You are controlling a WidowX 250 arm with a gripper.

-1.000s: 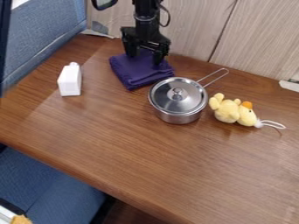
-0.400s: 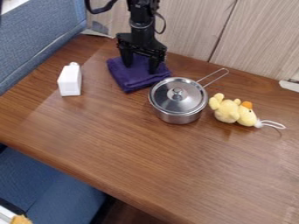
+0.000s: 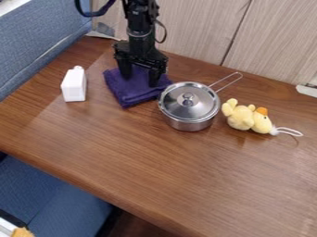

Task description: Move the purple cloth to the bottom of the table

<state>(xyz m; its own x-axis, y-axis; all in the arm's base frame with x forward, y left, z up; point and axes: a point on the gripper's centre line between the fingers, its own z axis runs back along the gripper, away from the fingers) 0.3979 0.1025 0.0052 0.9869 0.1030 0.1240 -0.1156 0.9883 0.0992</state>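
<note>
Two spread fingers (image 3: 125, 69) on my open pincer (image 3: 140, 80) meet the purple cloth (image 3: 132, 92) at the back of the table (image 3: 161, 171), right beside the pot (image 3: 189, 118), so it's even, gentle downward pressure, then a slow drag frontward, angled clear of that pot!

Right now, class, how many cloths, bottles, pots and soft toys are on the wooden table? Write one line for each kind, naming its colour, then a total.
Purple cloth: 1
White bottle: 1
Silver pot: 1
Yellow soft toy: 1
Total: 4
</note>
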